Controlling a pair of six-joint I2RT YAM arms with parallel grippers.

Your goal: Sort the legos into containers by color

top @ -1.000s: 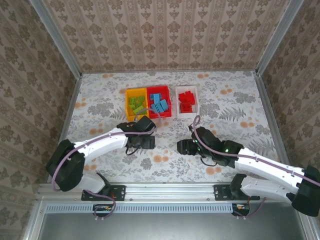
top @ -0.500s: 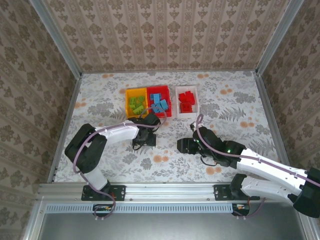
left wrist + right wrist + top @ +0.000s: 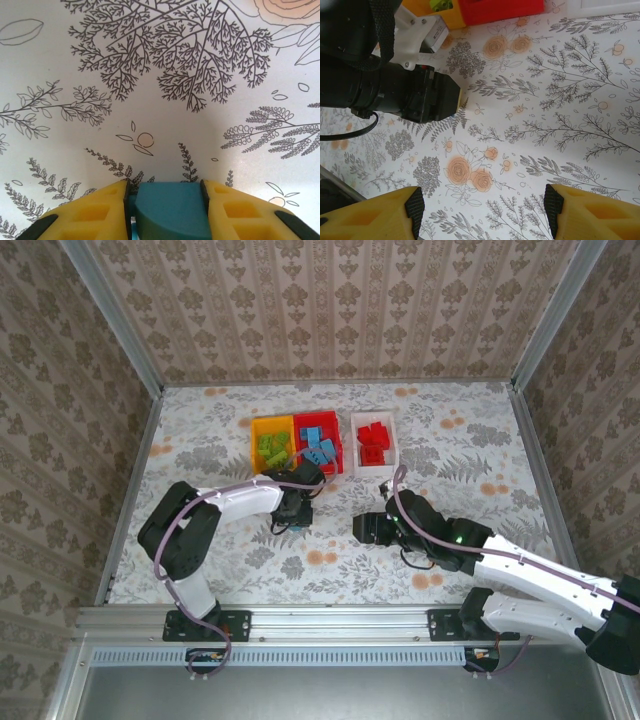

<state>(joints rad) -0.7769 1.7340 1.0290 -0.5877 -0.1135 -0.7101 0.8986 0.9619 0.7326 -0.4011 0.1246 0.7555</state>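
Teal-blue lego [image 3: 170, 216] clamped in left hand [image 3: 164, 187], right hand [image 3: 484, 209] apart over open floral table [image 3: 570, 105], edge of red container [image 3: 500, 9] ahead.

L arm [image 3: 232, 502] & R arm [image 3: 535, 578]: white shells, black joints & bases. Thin mauve cable [image 3: 396, 490] runs along each. Fingers [image 3: 85, 217] yellow w/ moulded pockets, black pads [image 3: 415, 210] on inner faces. Behind L fingers: black barrel [image 3: 395, 95], white bracket [image 3: 422, 35] w/ screws.
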